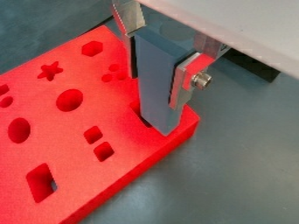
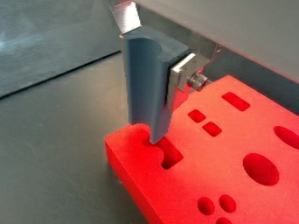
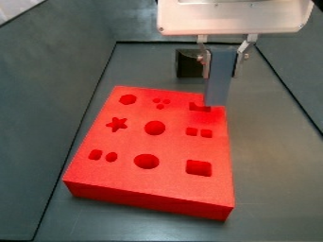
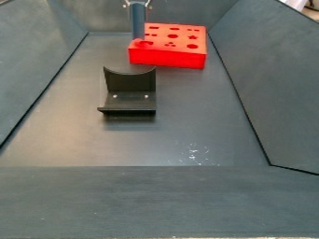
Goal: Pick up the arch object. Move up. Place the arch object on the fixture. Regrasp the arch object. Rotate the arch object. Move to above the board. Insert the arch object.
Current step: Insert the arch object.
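Step in hand: the insert, last item of the task. The claw (image 1: pixel 158 52) is pinching the arch block (image 1: pixel 158 83) near its top, silver plates on opp. faces, block held upright with long axis vertical. Claw sits over the red board (image 1: pixel 65 188), at the board's edge nearest the fixture (image 4: pixel 129 91).

Block position: lower end is above the board, off to one side of the arch-shaped cutout (image 2: pixel 167 156) close to a board corner. In both wrist views the tip appears off to one side of the slot mouth; the block has not entered, much of the opening shows beside it. All of the block's length is above the board surface, so insertion is not yet begun.

Fixture: stands empty on the floor, well apart from the board, per a side view.

Next move calls for: sideways shift to line the block up over the slot, then straight downward push, block kept vertical and square to the slot, no twist. Release only once seated. Risk: an edge catching the slot rim and tilting the block in the grip.
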Robot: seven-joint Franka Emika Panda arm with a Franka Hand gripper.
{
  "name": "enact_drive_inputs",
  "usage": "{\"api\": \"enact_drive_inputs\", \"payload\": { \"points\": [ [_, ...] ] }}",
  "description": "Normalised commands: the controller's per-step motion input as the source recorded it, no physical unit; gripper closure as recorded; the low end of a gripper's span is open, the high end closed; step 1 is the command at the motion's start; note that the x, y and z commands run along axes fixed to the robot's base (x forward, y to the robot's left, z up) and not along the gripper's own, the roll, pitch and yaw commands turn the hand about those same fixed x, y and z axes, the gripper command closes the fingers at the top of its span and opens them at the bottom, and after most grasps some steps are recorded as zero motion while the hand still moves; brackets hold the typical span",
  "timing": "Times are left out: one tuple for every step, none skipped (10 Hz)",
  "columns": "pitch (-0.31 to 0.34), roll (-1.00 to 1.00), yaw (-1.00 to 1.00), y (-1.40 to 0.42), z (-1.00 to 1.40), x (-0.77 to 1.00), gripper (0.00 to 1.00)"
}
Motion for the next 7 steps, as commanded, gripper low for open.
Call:
{"api": "enact_drive_inputs", "payload": {
  "points": [
    [0.0, 0.08, 0.0, -0.05, 0.0, -0.21, 1.0],
    [0.0, 0.0, 0.02, -0.02, 0.0, 0.0, 1.0],
    [-0.019, 0.03, 0.01, 0.0, -0.08, -0.05, 1.0],
    [-0.001, 0.07, 0.0, 0.0, -0.18, 0.0, 1.0],
    [0.0, 0.01, 0.0, 0.0, -0.02, 0.0, 1.0],
    [0.0, 0.0, 0.0, 0.0, -0.02, 0.0, 1.0],
    [-0.001, 0.02, -0.03, 0.0, -0.17, 0.0, 1.0]
  ]
}}
